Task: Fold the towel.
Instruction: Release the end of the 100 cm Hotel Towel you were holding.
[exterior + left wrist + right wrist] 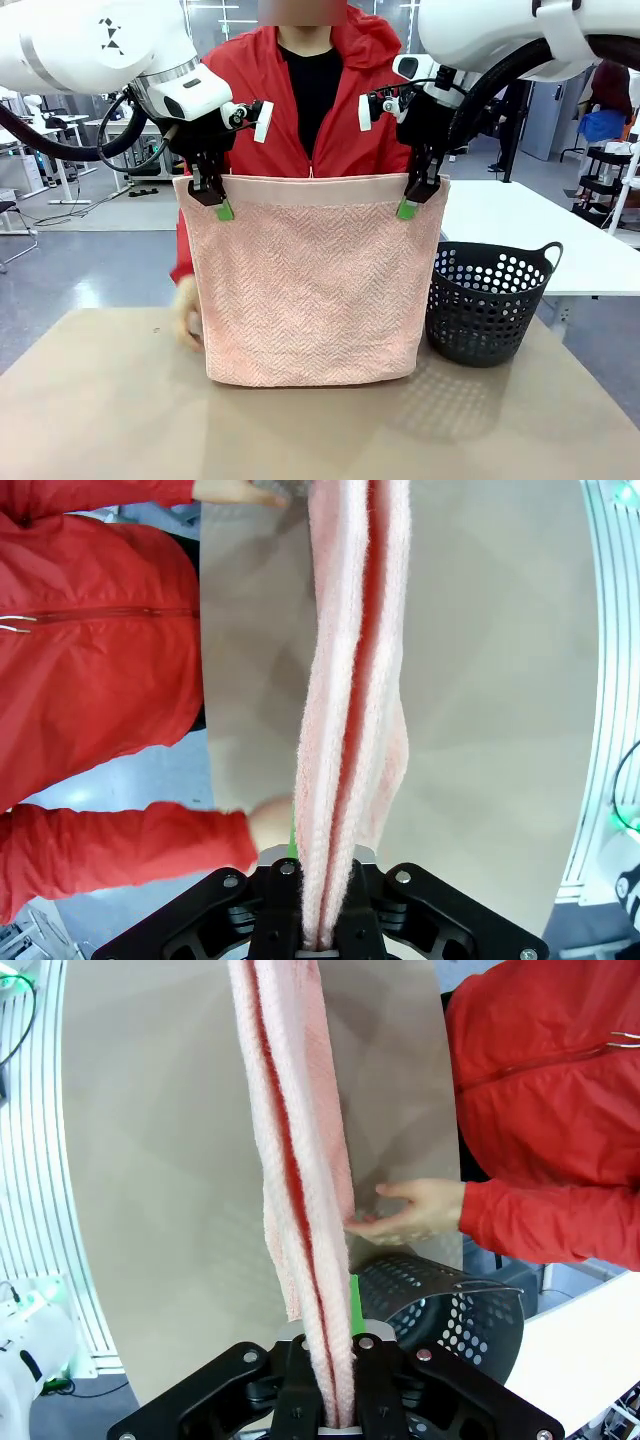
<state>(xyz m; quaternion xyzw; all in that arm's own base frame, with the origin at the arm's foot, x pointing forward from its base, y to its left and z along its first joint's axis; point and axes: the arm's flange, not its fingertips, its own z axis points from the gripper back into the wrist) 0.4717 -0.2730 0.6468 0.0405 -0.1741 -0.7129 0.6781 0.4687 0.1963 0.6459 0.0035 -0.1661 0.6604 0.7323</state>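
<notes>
The towel (310, 290) hangs as a doubled sheet between the two arms, its smoother plain band running along the top edge. The left jaws are clamped on its upper corner on the robot's left, and the right jaws are clamped on the upper corner on the robot's right. In both wrist views the layers of the towel (350, 680) (295, 1160) run straight out from between the closed fingers. Its lower edge reaches down to the counter (120, 400); whether it rests there I cannot tell. Behind it stands a person in a red jacket (345, 110), one hand (187, 312) beside the towel's lower corner on the robot's left, the other hand (415, 1210) touching the cloth near the black perforated basket (490, 300), which stands on the counter just beside the towel on the robot's right
</notes>
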